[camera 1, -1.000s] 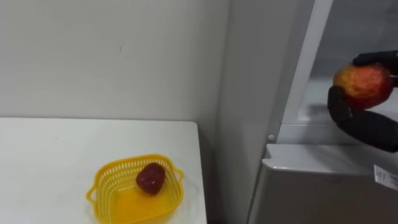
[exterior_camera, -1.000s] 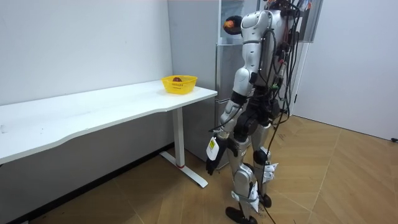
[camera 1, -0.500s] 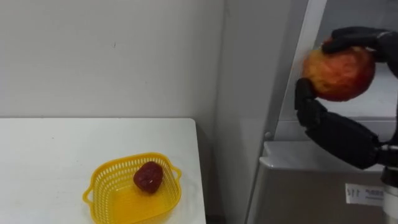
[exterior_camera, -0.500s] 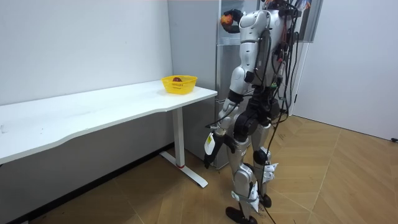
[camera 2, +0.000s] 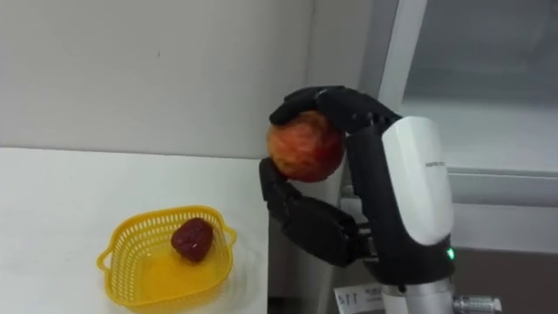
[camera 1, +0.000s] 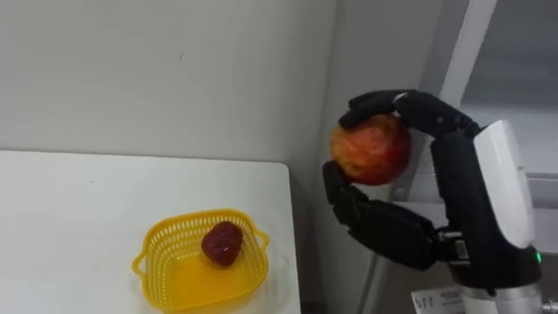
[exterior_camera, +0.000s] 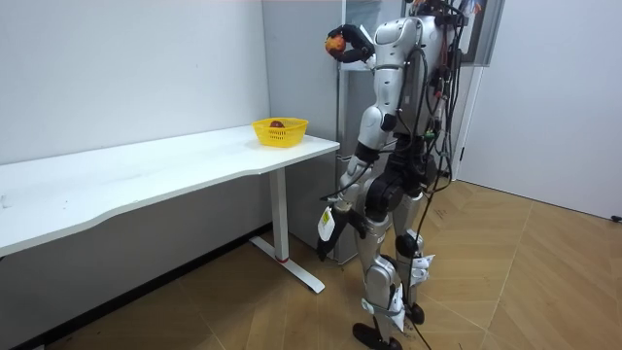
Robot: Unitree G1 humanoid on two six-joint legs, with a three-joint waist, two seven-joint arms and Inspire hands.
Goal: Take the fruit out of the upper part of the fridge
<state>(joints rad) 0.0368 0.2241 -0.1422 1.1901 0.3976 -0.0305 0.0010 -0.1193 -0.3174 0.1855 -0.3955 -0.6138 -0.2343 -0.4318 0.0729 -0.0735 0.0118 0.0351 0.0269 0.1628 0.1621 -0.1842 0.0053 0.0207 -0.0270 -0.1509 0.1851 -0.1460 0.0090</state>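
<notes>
A plain pale wall [camera 1: 131,70] fills the upper left of the eye views. Below it a white table [camera 1: 70,227] runs across the lower left. The grey side of the fridge [camera 1: 366,44] rises just right of the table's end, and its open upper compartment shows at the right edge.

A yellow basket [camera 1: 153,249] stands near the table's right end, in the lower middle of the frame. One small dark red fruit [camera 1: 221,242] lies in it.

The apple [camera 1: 370,150], red and orange, is at the centre right, in the air in front of the fridge's side. It is above and to the right of the basket and well apart from it. The right hand [camera 1: 392,231] grips it, with the fingers [camera 1: 410,105] curled over the top and the thumb pressed up from underneath.

In the room view the robot stands upright in front of the fridge, to the right of the table's end, with the apple raised at about shoulder height. The left hand [exterior_camera: 324,243] hangs low by the thigh; it is open.

The apple looks firm and fairly light, with smooth, probably waxy skin, so it may roll or slip under a loose hold. A wrap round its widest part, as here, seems the safest hold. A hard drop would likely bruise it, so lowering it close to the basket before letting go seems wise. The basket looks light and may shift if bumped.
</notes>
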